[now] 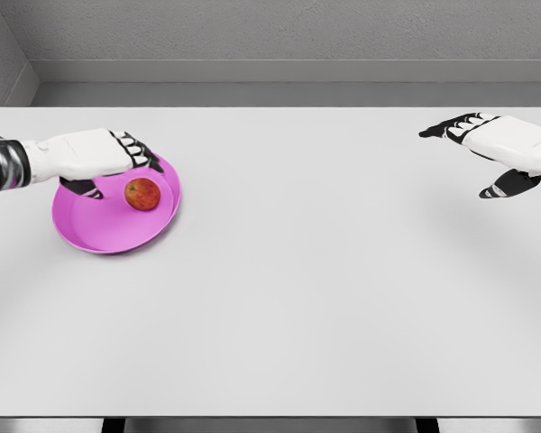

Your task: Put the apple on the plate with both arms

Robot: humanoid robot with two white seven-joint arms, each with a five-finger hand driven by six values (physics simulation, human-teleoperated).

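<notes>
Observation, head view. The small round red-orange apple (143,193) sits inside the shallow round magenta plastic plate (108,236), toward its upper right part, on the flat white table (307,289). It reads as resting on the plate's floor, not on the rim.

Left hand (104,155): white shell with black finger joints, entering from the left edge, lying over the plate's far rim. Its fingers (141,152) are extended and relaxed, not wrapped round anything. The apple lies just beside and below the fingertips, toward the camera; whether a fingertip touches the fruit cannot be resolved from this angle. Judged to hold nothing.

Right hand (500,149): at the far right of the table, well apart from plate and apple, fingers spread with the thumb hanging below. Holds nothing.

Key relation: the apple is directly under and in front of the left fingers, and about half the width of the table lies between it and the right hand. The left hand is much the nearer. The apple is near-spherical, so no long axis constrains approach.

Judgement: placement appears complete, as the fruit is within the rim. The next move probably calls for lifting the left hand up and back to the left without brushing the apple. Risk: a dragged fingertip could roll the fruit toward the plate's low edge.
</notes>
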